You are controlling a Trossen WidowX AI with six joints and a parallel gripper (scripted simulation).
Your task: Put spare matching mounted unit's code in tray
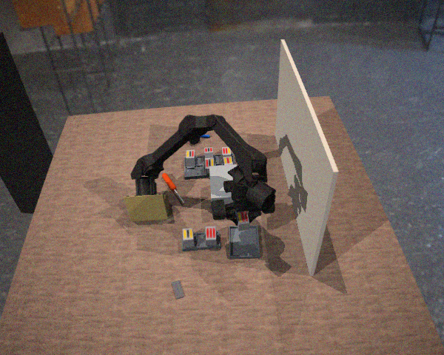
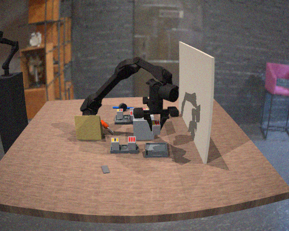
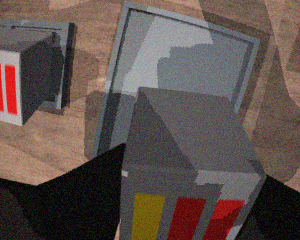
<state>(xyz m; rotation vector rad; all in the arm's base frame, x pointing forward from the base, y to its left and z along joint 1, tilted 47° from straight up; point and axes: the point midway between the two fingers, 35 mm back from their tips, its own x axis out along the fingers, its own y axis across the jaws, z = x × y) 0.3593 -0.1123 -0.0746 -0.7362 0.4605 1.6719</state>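
My gripper [image 1: 243,220] [image 2: 155,127] [image 3: 174,159] is shut on a grey spare with yellow, red and red stripes on top. This spare [image 1: 243,225] [image 2: 156,130] [image 3: 200,120] is upright, in the air near the tray's far side. The empty tray [image 1: 245,248] [image 2: 162,150] [image 3: 190,55] lies below and partly behind it in the wrist view. The front rack [image 1: 201,241] [image 2: 124,149] holds a yellow-black-yellow spare [image 1: 187,234] [image 2: 114,144] and a three-red-stripe spare [image 1: 211,233] [image 2: 131,143] [image 3: 5,90]. The rear rack [image 1: 194,173] [image 2: 124,121] holds several striped spares. No printed back code can be made out.
A grey box [image 1: 218,191] [image 2: 142,130] stands behind the tray. A tall cream panel [image 1: 306,152] [image 2: 197,99] stands to the right. A yellow-green block [image 1: 147,208] [image 2: 88,128], an orange-handled screwdriver [image 1: 169,181] [image 2: 104,123] and a flat grey piece [image 1: 177,289] [image 2: 105,169] are to the left.
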